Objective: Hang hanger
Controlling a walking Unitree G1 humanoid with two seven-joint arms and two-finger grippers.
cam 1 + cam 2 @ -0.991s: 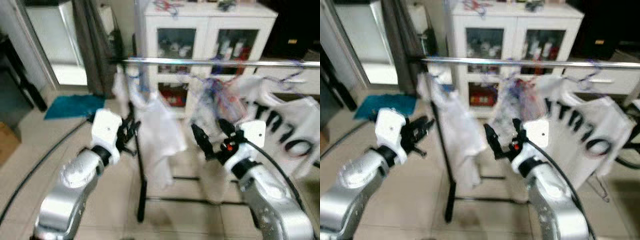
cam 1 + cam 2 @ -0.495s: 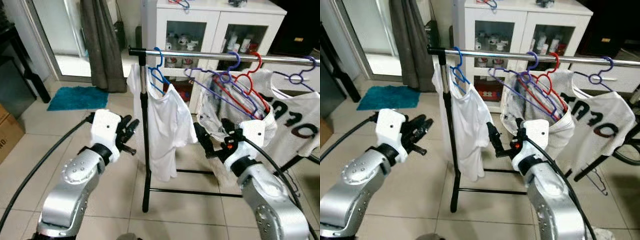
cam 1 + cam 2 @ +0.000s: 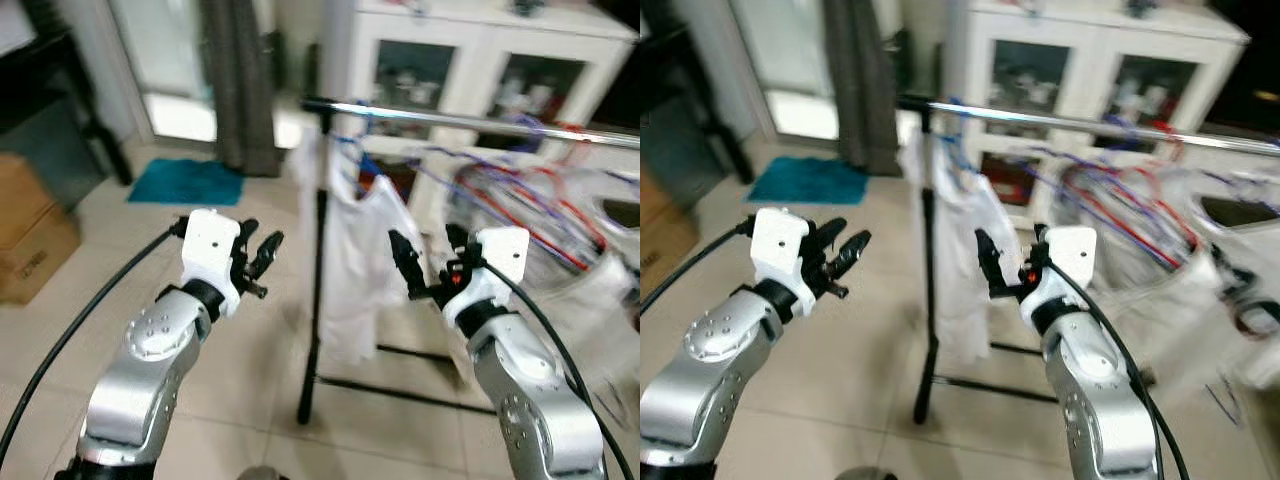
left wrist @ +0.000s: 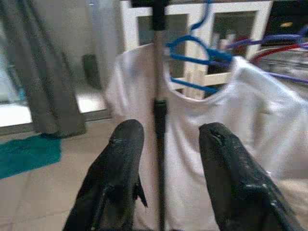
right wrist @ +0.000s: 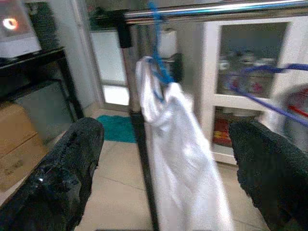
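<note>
**Both grippers empty in front of the rail; risk notes**

Blue hanger (image 4: 199,50) carrying a white T-shirt (image 3: 352,262) sits hooked on the chrome rail (image 3: 1080,124), right next to the black upright post (image 3: 314,300) of the rack. It lies ahead of and between the two grippers, above their level. Further purple and red hangers (image 3: 520,200) crowd the rail beyond the right gripper, with more white garments; this part is blurred, count uncertain.

Left gripper (image 4: 166,139): fingers spread, nothing between them, aimed at the post and shirt, not touching either. Right gripper (image 5: 166,144): fingers spread wide, nothing held, looking up at the rail end and the blue hook.

Judgement: no hanger is in either gripper, so the hanging step either needs a pickup or is already done for the blue one; cannot tell which.

Possible failures from here:
- Left gripper advancing straight would meet the post, jolting the rack and swinging the hangers.
- Either gripper closing on loose shirt fabric instead of the hanger frame could drag the garment and unhook it.
- Reaching into the tangled purple and red hangers risks snagging a neighbour.
- Head views are motion-blurred; aiming at the thin hook now is unreliable.
</note>
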